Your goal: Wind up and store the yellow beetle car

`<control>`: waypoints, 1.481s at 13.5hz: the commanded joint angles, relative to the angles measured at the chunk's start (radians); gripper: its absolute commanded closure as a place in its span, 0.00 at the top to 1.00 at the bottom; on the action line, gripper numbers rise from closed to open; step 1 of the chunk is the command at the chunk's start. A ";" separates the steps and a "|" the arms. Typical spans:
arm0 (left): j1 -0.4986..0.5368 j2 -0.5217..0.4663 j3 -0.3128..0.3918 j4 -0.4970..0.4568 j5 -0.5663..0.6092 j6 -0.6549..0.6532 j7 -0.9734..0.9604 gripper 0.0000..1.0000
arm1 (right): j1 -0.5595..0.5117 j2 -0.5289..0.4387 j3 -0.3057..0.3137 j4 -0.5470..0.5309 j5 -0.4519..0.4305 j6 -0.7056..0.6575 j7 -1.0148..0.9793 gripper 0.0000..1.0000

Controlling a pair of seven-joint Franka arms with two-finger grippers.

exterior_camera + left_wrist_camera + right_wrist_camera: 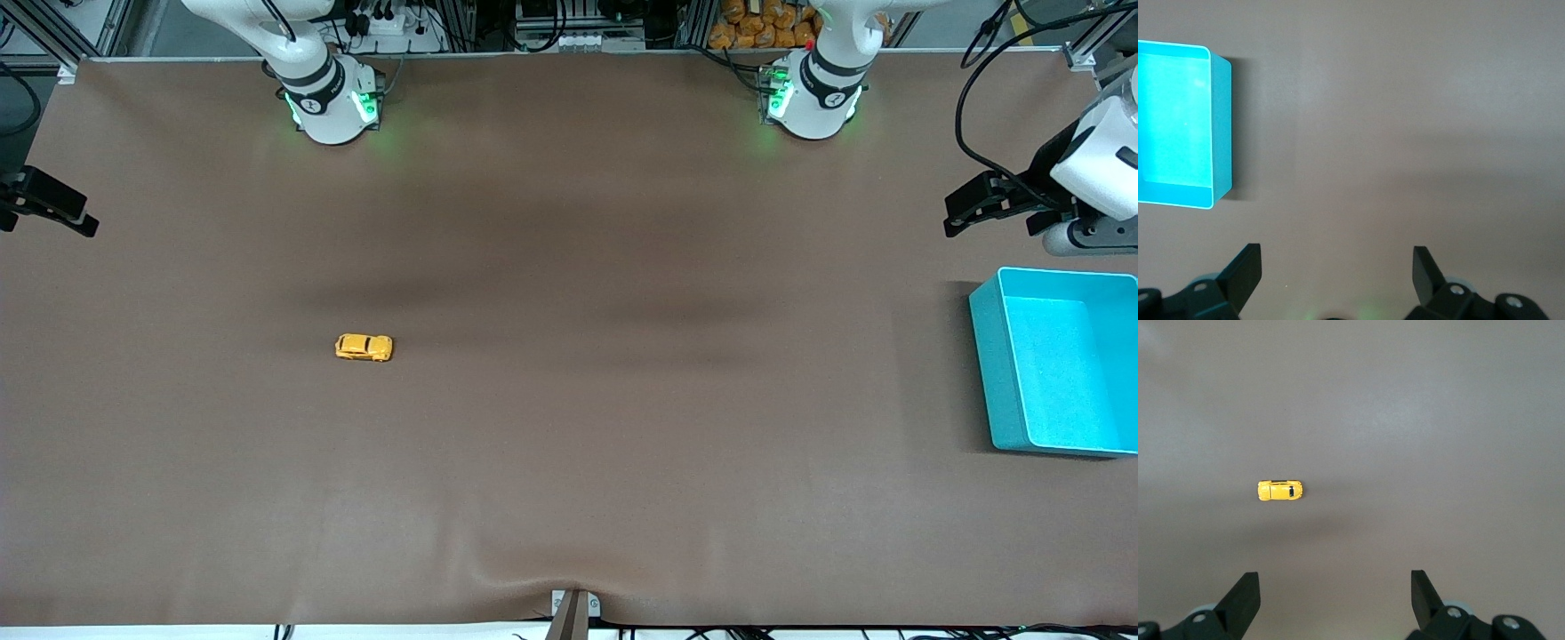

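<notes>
Both wide and empty: left end effector by the turquoise bin, right end effector above the yellow beetle car.

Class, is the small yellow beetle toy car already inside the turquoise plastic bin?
No, the small yellow beetle toy car sits on the brown table, apart from the turquoise plastic bin.

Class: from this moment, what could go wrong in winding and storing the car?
1. The car is tiny next to the right gripper, whose jaws stand wide, so a grasp may slip.
2. The bin sits at the table's left-arm end, so carrying could drop it.
</notes>
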 commanded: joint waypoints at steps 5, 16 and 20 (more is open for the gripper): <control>0.006 -0.001 0.009 -0.003 -0.029 0.035 0.017 1.00 | 0.219 0.131 0.001 -0.009 -0.012 0.067 -0.002 1.00; 0.017 -0.003 0.009 -0.005 -0.026 0.028 0.018 1.00 | 0.430 0.305 0.004 -0.200 -0.065 0.337 -0.181 1.00; 0.017 -0.016 0.009 -0.003 -0.024 0.009 0.017 1.00 | 0.433 0.375 0.004 -0.203 -0.051 0.419 -0.412 1.00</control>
